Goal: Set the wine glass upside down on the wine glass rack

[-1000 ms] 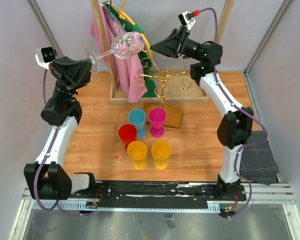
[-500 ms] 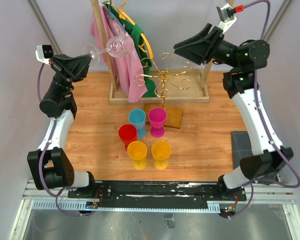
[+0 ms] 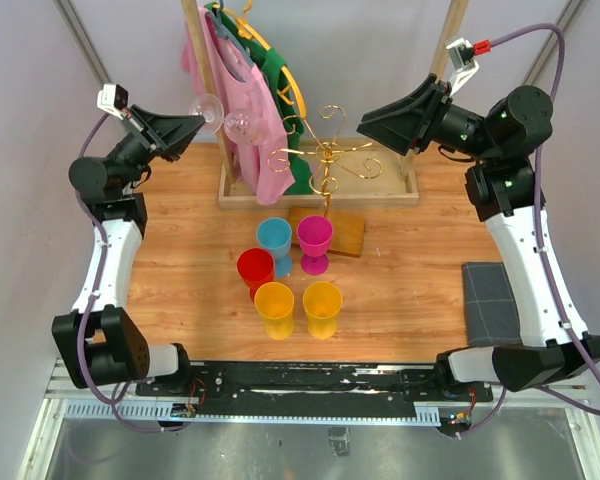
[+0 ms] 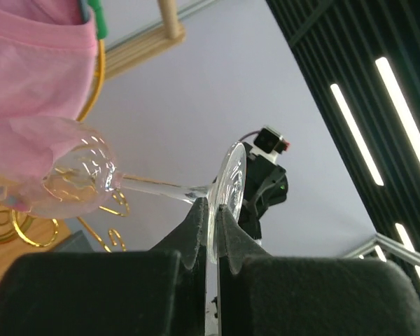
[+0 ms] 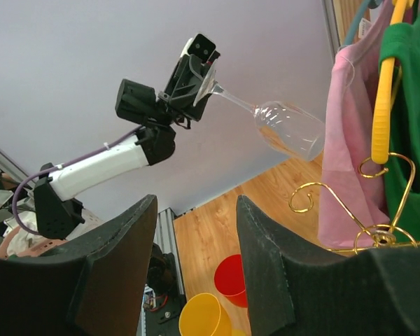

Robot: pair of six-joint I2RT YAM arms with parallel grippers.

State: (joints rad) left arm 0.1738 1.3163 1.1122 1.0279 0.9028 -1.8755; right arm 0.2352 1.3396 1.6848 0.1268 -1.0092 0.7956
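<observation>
My left gripper (image 3: 196, 122) is shut on the foot of the clear wine glass (image 3: 242, 124) and holds it in the air, lying almost sideways with the bowl toward the pink shirt. In the left wrist view my fingers (image 4: 196, 227) pinch the foot's rim and the bowl (image 4: 73, 175) points left. The gold wine glass rack (image 3: 328, 160) stands on its wooden base (image 3: 340, 232) at centre back, to the right of the glass. My right gripper (image 3: 366, 118) is open and empty, raised above the rack's right side. The right wrist view shows the glass (image 5: 287, 129) and the rack's curls (image 5: 364, 203).
A wooden clothes rail (image 3: 202, 60) with pink (image 3: 255, 150) and green (image 3: 295, 110) shirts stands right behind the glass. Blue (image 3: 274, 238), magenta (image 3: 315, 236), red (image 3: 255, 268) and two yellow cups (image 3: 274, 300) stand in front of the rack. A grey cloth (image 3: 490, 290) lies at the right.
My left gripper has moved a little right and lowered the glass in front of the pink shirt. My right arm has lifted and swung right, away from the rack's top.
</observation>
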